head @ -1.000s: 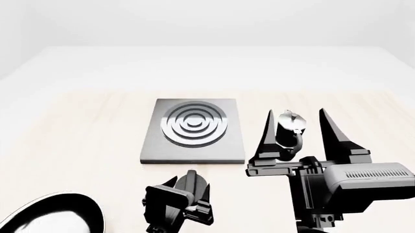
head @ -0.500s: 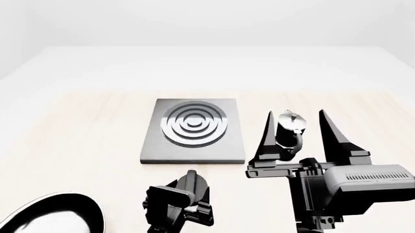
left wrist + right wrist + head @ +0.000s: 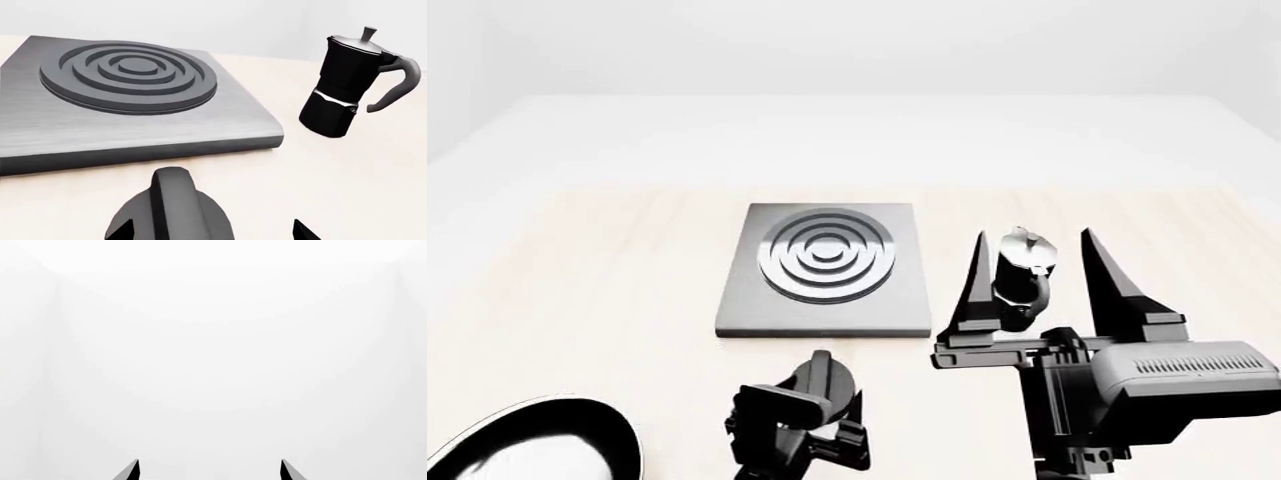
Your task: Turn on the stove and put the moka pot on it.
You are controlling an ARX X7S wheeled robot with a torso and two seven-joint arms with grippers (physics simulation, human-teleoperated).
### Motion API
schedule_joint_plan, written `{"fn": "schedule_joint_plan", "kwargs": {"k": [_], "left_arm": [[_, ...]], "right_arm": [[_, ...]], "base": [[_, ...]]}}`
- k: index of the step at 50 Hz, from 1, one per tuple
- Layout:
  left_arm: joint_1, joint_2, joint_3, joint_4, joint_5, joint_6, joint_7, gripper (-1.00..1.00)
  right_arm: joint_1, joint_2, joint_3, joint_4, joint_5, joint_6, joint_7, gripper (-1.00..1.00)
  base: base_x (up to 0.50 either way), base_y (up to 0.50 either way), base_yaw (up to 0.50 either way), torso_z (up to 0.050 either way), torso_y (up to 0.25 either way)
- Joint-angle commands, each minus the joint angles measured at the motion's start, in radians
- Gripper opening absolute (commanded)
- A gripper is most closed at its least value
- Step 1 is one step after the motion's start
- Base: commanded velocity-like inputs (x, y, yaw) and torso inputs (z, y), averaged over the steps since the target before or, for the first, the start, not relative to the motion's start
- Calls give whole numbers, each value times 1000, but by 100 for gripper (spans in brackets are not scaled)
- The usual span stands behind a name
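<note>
moved: right gripper [image 3: 1034,255] slightly lower, pot unmoved | table [image 3: 587,260]: one | stove [image 3: 825,268]: one, centre | frying pan [image 3: 534,440]: one | moka pot [image 3: 1020,275]: one, upright right of stove, not between spread right fingers, ungrasped | knob [image 3: 170,212]: one, left gripper [image 3: 807,405] over it, grip unclear

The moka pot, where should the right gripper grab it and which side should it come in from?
Grip the moka pot across its faceted black body, probably just below the lid. It stands upright, handle toward the robot, and the open right gripper only seems to have a finger on either side of it in the head view. Coming from the near side, with the handle between the fingers, looks best.
</note>
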Motion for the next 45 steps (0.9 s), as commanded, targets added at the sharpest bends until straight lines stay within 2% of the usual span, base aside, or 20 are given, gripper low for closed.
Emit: {"fn": "schedule_joint_plan", "kwargs": {"k": [1, 26, 45], "left_arm": [[1, -4, 16, 15, -8, -11, 0, 100], [-25, 8, 19, -82, -26, 22, 16, 100], [-23, 9, 64, -59, -36, -5, 29, 100]], "right_arm": [[0, 2, -4, 4, 2, -4, 3, 100], [8, 12, -7, -5, 14, 4, 11, 100], [5, 15, -12, 1, 16, -7, 16, 100]], "base": [[0, 0, 0, 0, 0], [0, 0, 0, 0, 0], [0, 0, 0, 0, 0]]}}
